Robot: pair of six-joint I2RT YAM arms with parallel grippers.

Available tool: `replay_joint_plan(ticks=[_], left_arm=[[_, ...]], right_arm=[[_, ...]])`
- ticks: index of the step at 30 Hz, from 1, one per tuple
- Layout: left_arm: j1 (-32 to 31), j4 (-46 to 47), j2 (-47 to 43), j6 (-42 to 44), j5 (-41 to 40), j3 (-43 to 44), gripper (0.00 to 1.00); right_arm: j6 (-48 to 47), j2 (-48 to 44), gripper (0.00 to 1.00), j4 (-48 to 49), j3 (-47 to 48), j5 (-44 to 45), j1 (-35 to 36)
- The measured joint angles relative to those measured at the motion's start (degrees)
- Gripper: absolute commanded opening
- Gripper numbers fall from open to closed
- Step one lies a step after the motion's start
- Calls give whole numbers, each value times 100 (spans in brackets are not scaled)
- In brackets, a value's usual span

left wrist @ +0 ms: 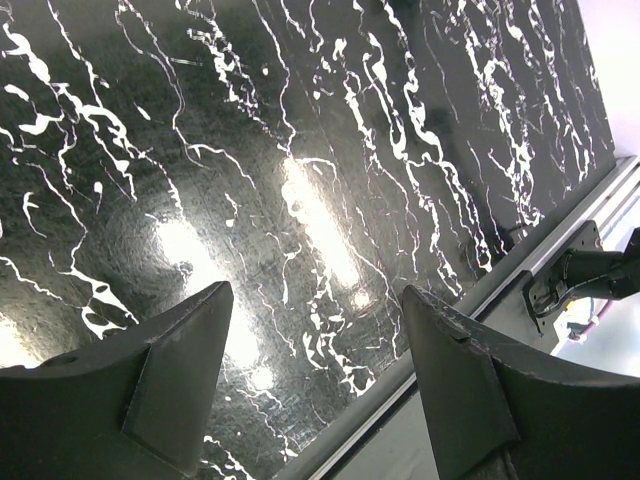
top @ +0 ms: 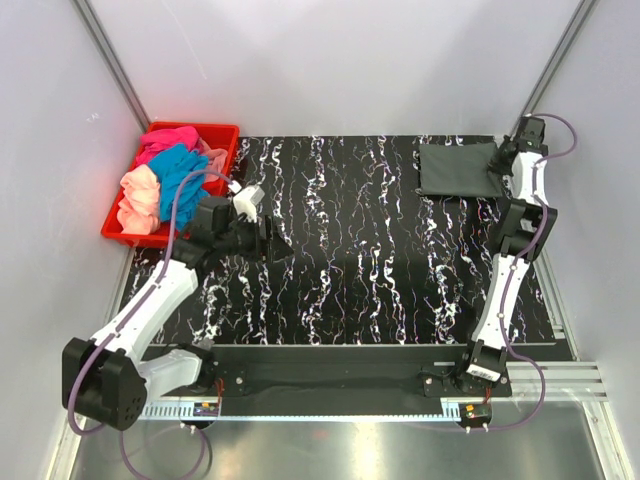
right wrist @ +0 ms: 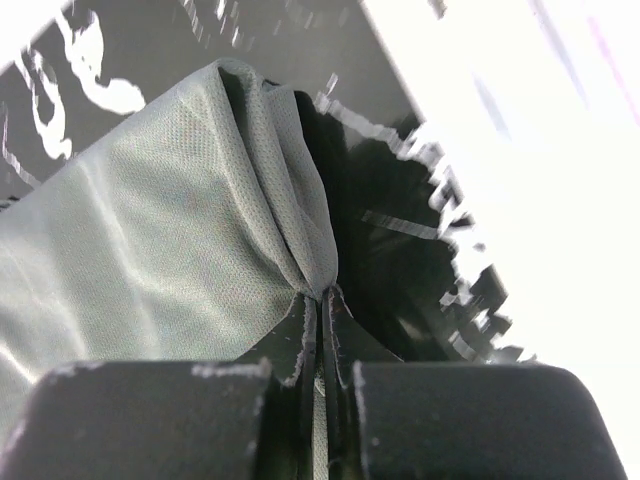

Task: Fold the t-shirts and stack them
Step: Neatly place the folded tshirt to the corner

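The right claw (right wrist: 322, 300), pinching an edge of the dark grey t-shirt (top: 455, 168) that lies flat just left of it, probably lays the stack's base, while the left claw (left wrist: 315, 295) (spread, empty) hangs beside the red crate (top: 112, 235) holding the other t-shirts (top: 170, 175).

Middle: you had open room over the bare surface (top: 370, 260) between the two arms.
Far-left corner: the red crate (top: 118, 232) blocked you, its piled t-shirts (top: 175, 170) rising above the rim.
Left claw (left wrist: 317, 292): it hung wide open over bare surface, just beside the crate's near right corner.
Far-right corner: the dark grey t-shirt (top: 455, 168) lay flat, with the right claw (right wrist: 322, 300) pinched on its edge.
Sides: the left wall (top: 60, 150) and right wall (top: 610, 150) closed you in.
Near edge: the rail (top: 330, 410) and both arm bases stood in your way.
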Motion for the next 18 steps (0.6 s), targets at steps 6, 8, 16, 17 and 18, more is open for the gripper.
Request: replay_joint_plan(ticks=[6,8,16,17,18], left_arm=[[0,0,105,0,26,0,74],[0,0,120,0,42,0,74],[0,4,219,0,136,0,75],[0,4,219,0,144,0,75],[0,9,216,0,155,0,75]], right_arm=[[-52,245,0,356,337,26,-125],[-92,260,0,455,348,50,-144],[-273,332,47,778,361,166,-144],[-284,332,51,776,361,168,-144],[-280,332,54,776,361,190,-142]])
